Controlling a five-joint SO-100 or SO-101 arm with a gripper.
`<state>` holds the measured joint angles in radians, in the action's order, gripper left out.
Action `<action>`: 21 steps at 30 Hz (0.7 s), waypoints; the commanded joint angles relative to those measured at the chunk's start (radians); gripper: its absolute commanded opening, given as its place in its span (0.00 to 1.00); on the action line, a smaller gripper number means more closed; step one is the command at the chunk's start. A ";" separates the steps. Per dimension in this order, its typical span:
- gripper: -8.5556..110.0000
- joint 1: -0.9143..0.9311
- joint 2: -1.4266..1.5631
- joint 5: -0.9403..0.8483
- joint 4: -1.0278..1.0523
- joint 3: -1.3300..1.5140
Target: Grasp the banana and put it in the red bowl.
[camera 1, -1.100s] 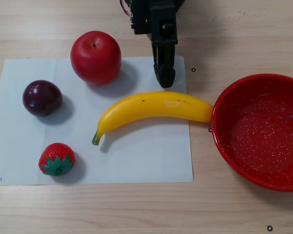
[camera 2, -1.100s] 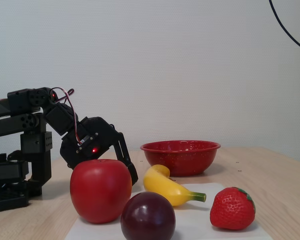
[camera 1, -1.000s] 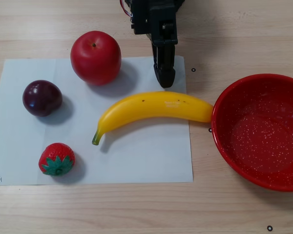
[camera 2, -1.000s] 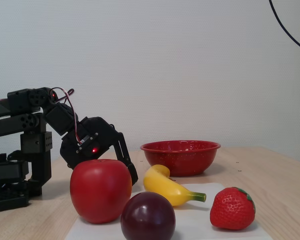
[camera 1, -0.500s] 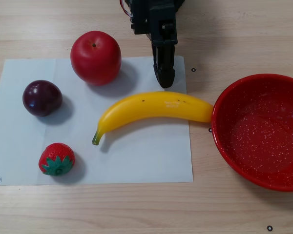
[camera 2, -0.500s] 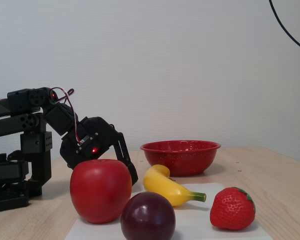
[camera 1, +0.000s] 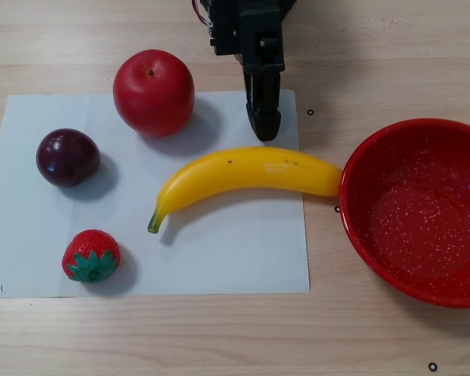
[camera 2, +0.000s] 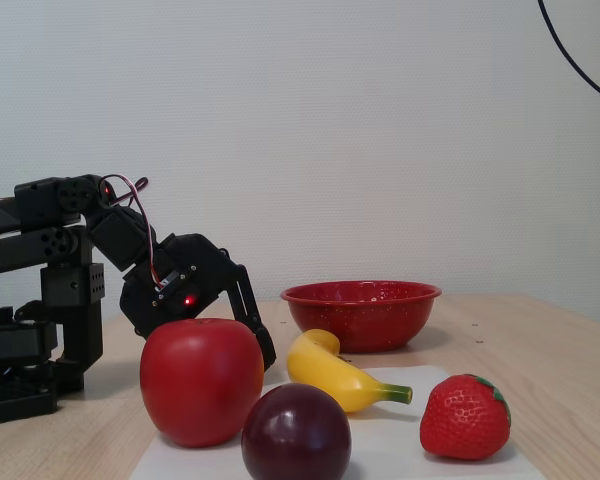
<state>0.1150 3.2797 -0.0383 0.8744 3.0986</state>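
Note:
The yellow banana [camera 1: 247,177] lies across a white paper sheet [camera 1: 219,251], its green stem tip pointing lower left and its blunt end touching the rim of the red bowl [camera 1: 419,211]. In the fixed view the banana [camera 2: 335,375] lies in front of the bowl [camera 2: 360,312]. My black gripper [camera 1: 265,129] comes down from the top edge, shut, with its tip just above the banana's middle and apart from it. In the fixed view the gripper [camera 2: 267,357] hangs low behind the apple.
A red apple [camera 1: 153,92] sits left of the gripper, a dark plum [camera 1: 67,157] and a strawberry [camera 1: 91,255] further left on the sheet. The arm's base [camera 2: 30,330] stands at the left of the fixed view.

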 commanded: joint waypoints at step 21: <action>0.07 -0.020 -0.149 0.012 0.209 -0.265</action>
<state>0.0997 3.1493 -0.0383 1.0600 2.9468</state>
